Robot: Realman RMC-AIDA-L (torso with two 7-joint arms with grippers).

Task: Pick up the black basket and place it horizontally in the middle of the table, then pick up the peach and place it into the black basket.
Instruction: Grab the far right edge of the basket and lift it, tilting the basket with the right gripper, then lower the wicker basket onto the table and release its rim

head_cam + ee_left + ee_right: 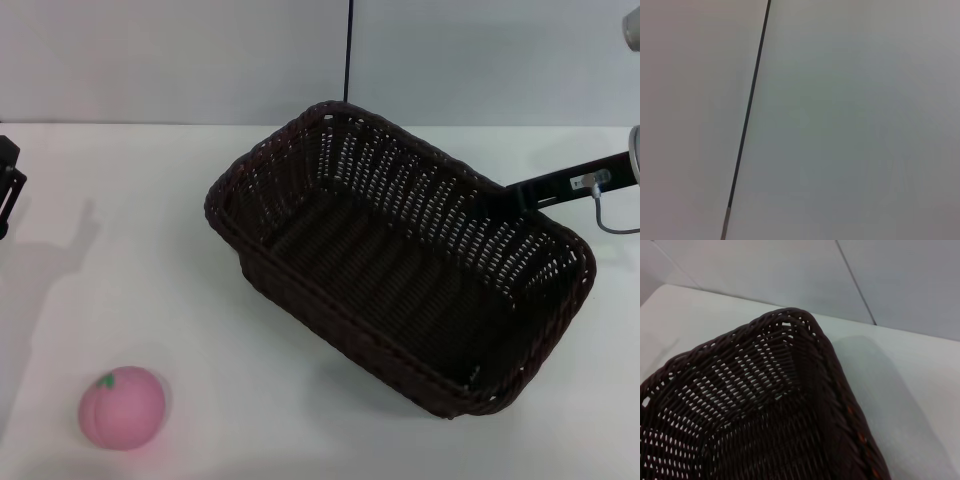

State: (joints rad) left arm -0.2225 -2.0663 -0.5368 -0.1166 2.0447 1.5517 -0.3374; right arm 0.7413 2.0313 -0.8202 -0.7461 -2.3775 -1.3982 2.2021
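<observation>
The black basket (320, 300) sits skewed in the middle-right of the white table (150, 250), its long side running diagonally. My right gripper (520, 195) reaches in from the right and is closing on the basket's far right rim. The right wrist view shows the basket's corner and braided rim (825, 355) close up, with its shadow on the table beside it. The pink peach (122, 406) lies on the table at the near left, well apart from the basket. My left gripper (8, 185) shows only partly at the left edge, away from both.
A grey wall with a dark vertical seam (350, 50) stands behind the table. The left wrist view shows only that wall and the seam (747, 120). Bare tabletop lies between the peach and the basket.
</observation>
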